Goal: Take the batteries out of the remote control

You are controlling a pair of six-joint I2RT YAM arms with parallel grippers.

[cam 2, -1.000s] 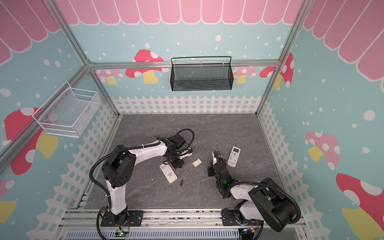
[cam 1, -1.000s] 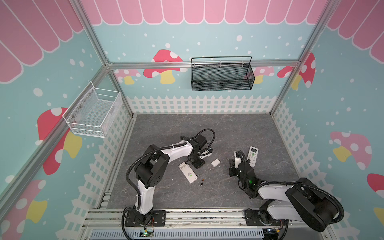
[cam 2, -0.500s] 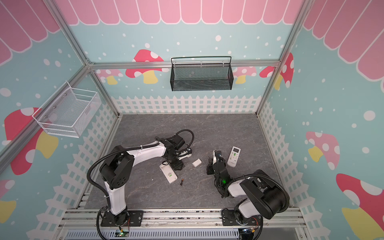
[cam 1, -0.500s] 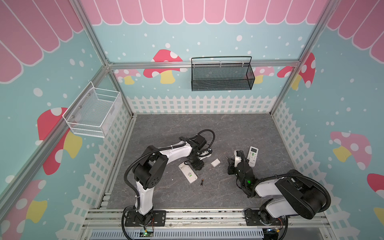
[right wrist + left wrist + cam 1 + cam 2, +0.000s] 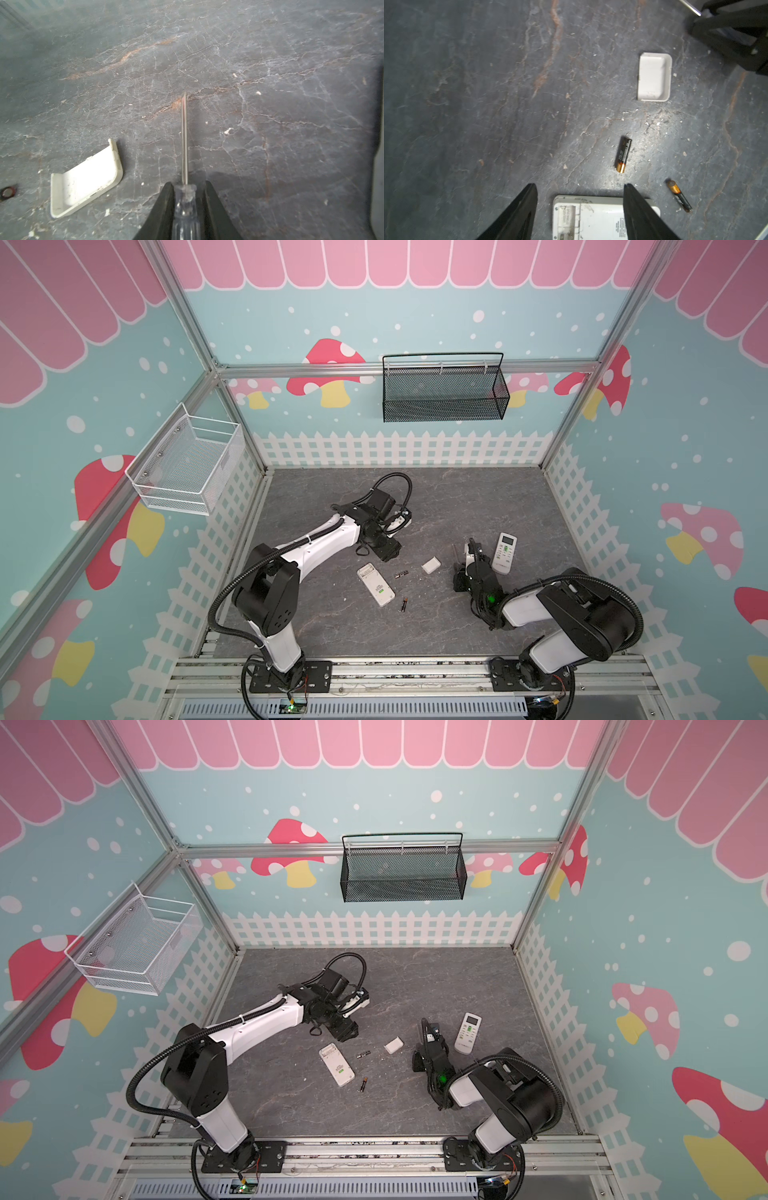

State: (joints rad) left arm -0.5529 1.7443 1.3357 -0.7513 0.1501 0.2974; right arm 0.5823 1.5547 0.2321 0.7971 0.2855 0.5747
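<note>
Two batteries loose on the gray surface [image 5: 457, 497], about midway across and somewhat toward the front edge. First battery [image 5: 401, 574] just off the open end of the face-down remote [image 5: 375, 584]; second battery [image 5: 403, 604] beside that remote's other end, not touching it. Mere dark slivers in both top views. Readable only from the left wrist as black cells with gold ends, first [image 5: 623, 154] and second [image 5: 679, 195] alike.

Remote's open bay cut off by the frame edge in the left wrist view, between the fingers; contents impossible to make out.

Left gripper [image 5: 579, 186] poised over that end, fingers spread wide apart.

White cover [image 5: 431, 565] hollow side up, between the first battery and the right gripper [image 5: 188, 184]; hollow plain from both wrists, only a pale block from above.

Clear-handled screwdriver [image 5: 184, 135] lodged between the right fingers, shaft pointing out low over the surface. A dark slit along one side of the handle, so clamped or merely flanked: cannot tell. Hard to pick out in the top views.

Second remote [image 5: 504, 553], buttons up, just beside the right gripper toward the right edge, clear only from above.
</note>
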